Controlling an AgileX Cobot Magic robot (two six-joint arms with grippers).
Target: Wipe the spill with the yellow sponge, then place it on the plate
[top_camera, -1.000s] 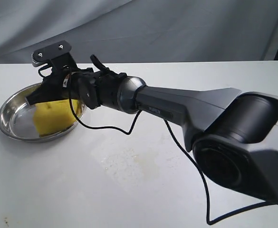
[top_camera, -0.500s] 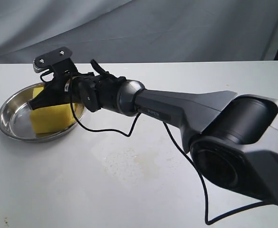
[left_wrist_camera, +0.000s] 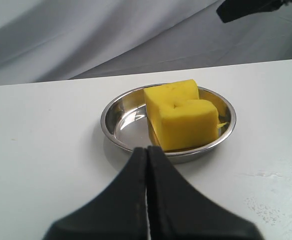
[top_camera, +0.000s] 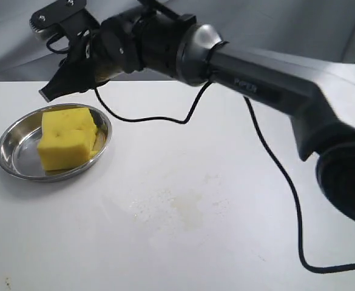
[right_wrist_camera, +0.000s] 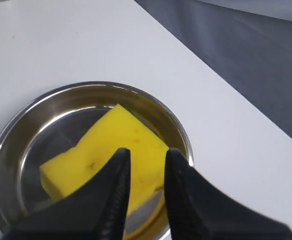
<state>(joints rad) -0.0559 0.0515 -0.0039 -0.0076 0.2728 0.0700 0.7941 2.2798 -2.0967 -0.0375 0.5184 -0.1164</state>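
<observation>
The yellow sponge (top_camera: 67,138) lies in the steel plate (top_camera: 7,163) at the left of the table, leaning toward the plate's right rim. My right gripper (top_camera: 48,94) hangs in the air above the plate's far edge, open, with nothing between its fingers. Its wrist view looks down past the parted fingers (right_wrist_camera: 146,155) at the sponge (right_wrist_camera: 111,142) and plate (right_wrist_camera: 21,125). The spill (top_camera: 177,206) is a faint pale smear at mid-table. My left gripper (left_wrist_camera: 146,150) is shut and empty, in the air over the table short of the plate (left_wrist_camera: 108,117) and sponge (left_wrist_camera: 183,116).
The right arm (top_camera: 268,79) stretches across the table from the right, and its black cable (top_camera: 286,182) hangs down onto the tabletop. A grey cloth backdrop (top_camera: 256,24) stands behind the table's far edge.
My right gripper has opened off the sponge and risen well above the plate. The sponge stays in the plate, now in full view.
</observation>
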